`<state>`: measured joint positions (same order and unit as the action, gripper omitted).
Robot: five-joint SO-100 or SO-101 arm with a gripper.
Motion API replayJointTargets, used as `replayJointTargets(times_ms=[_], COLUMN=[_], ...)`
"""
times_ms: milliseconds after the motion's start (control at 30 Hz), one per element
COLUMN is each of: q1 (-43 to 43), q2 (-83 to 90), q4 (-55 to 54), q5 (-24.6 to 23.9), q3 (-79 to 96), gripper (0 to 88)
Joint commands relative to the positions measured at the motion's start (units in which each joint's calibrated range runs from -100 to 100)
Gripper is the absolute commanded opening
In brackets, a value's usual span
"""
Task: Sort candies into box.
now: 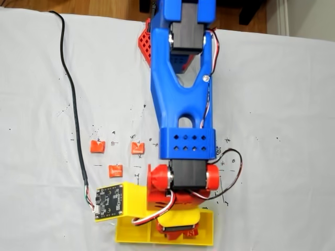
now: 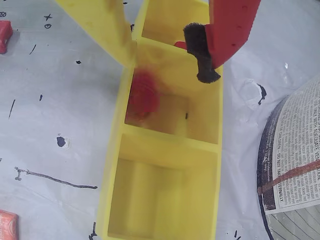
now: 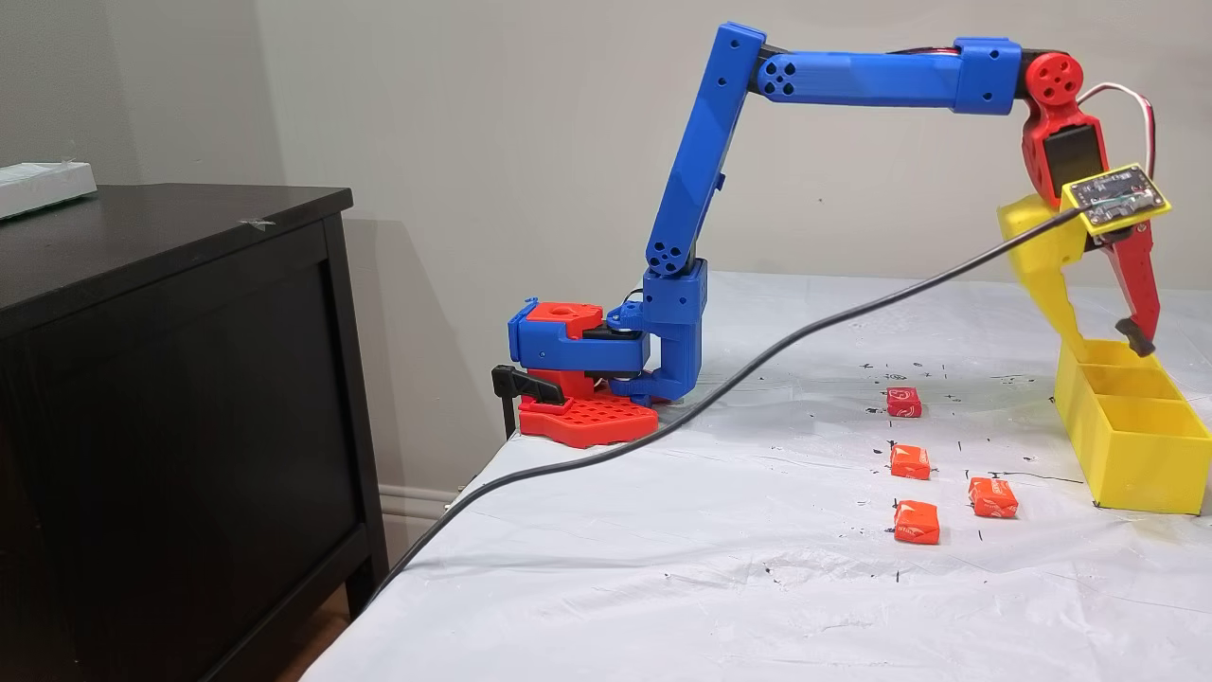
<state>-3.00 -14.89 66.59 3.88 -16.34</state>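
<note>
The box [image 2: 170, 142] is a long yellow tray with three compartments, standing at the table's right end [image 3: 1136, 455] and partly under the wrist [image 1: 131, 235]. My gripper [image 2: 167, 65] hangs open over it [image 3: 1106, 339], yellow finger to the left and red black-padded finger [image 2: 205, 60] to the right in the wrist view. A blurred orange-red candy [image 2: 142, 95] is in the middle compartment, clear of both fingers. Several more candies lie on the white sheet beside the box: [image 3: 904, 402], [image 3: 910, 461], [image 3: 917, 522], [image 3: 992, 497]. Three of them show from above [image 1: 97, 146], [image 1: 137, 148], [image 1: 115, 170].
A black cable [image 3: 757, 355] runs across the sheet to the camera board [image 1: 109, 201] on the wrist. A round can with a printed label sits close beside the box. The arm's red base [image 3: 578, 417] is at the table's edge, next to a dark cabinet [image 3: 189, 379].
</note>
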Motion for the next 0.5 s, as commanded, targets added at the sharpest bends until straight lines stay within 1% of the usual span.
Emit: replayJointTargets(times_ms=[0,367,400,467], q1=[0.29,-0.08,-0.35,-1.16], q2=[1.74,4.12,5.05,7.26], q4=[0.34,1.08,1.24,1.48], q5=[0.49,0.54,0.59,0.78], q3=[-6.01,-4.74,-3.83,-1.64], gripper=[19.1,17.9,17.0,12.0])
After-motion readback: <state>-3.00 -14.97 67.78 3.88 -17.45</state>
